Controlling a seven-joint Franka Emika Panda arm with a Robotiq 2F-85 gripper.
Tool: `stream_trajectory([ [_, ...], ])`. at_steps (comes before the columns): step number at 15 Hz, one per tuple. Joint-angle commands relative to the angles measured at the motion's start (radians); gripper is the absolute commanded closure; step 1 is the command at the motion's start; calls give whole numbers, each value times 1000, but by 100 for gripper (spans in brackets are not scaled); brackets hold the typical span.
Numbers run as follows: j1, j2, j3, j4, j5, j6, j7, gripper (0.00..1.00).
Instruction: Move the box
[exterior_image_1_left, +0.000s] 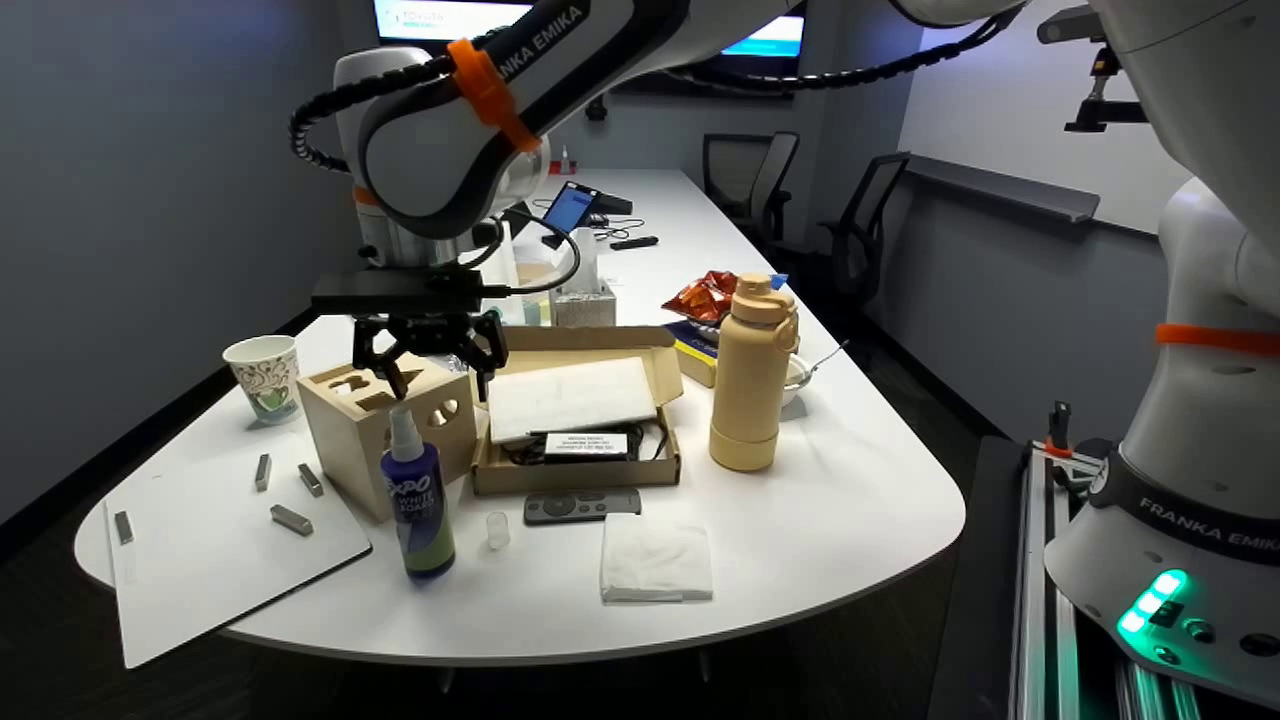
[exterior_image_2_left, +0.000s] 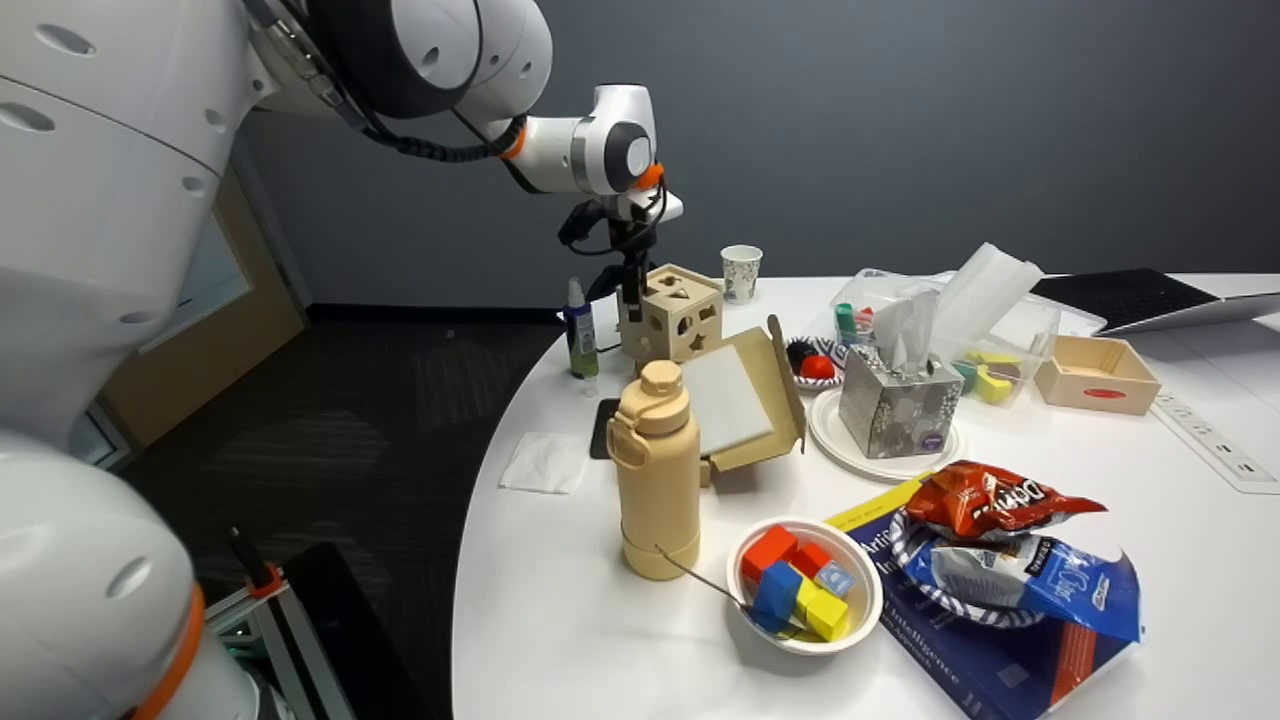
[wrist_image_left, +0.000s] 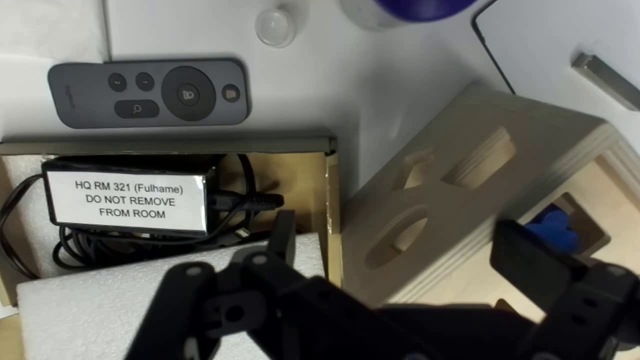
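Observation:
The box is a pale wooden cube with cut-out holes (exterior_image_1_left: 345, 450), standing at the table's left end in an exterior view; it also shows in an exterior view (exterior_image_2_left: 665, 340) and in the wrist view (wrist_image_left: 450, 215). A blue piece (wrist_image_left: 555, 230) shows in a hole of its top. My gripper (exterior_image_1_left: 442, 385) points down at the box's upper edge with its fingers spread. In the wrist view the gripper (wrist_image_left: 400, 245) has one finger over the box's top and the other outside its side wall, toward the cardboard tray. Whether a finger touches the box I cannot tell.
The cardboard tray (exterior_image_1_left: 577, 478) with white foam and a power brick sits right beside the box. A spray bottle (exterior_image_1_left: 420, 520) stands close in front. A paper cup (exterior_image_1_left: 265, 375), a whiteboard (exterior_image_1_left: 220, 570), a remote (exterior_image_1_left: 580, 505) and a tan bottle (exterior_image_1_left: 750, 380) are nearby.

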Motion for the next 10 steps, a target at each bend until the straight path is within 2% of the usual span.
stream_trajectory([
  [1,-17,-22,17,-17,44,-76,-2,0],
  [10,-37,-50,27,-33,95,-157,-6,0],
])
